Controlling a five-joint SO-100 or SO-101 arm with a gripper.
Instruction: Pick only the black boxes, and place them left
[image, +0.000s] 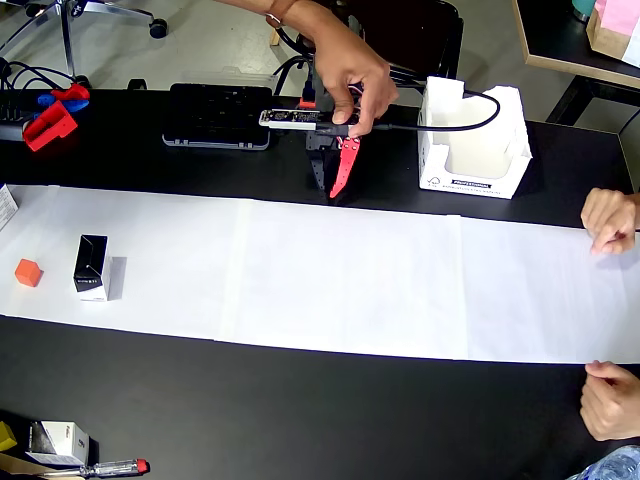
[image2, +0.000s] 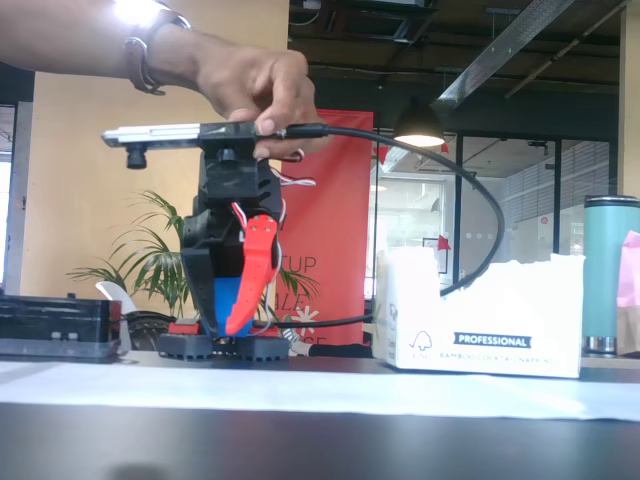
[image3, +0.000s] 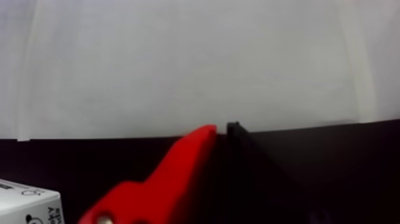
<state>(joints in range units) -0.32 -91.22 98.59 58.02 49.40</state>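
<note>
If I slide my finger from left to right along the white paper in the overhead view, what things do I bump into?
Orange cube → black box → then bare white paper → a person's hand on the paper's right end.

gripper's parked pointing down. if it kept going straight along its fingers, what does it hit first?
Probably bare black table. The gripper hangs tips-down at the arm base, just short of the white paper strip's near edge. Nothing lies under it; the black box and orange cube sit far off. Depth is uncertain.
</note>
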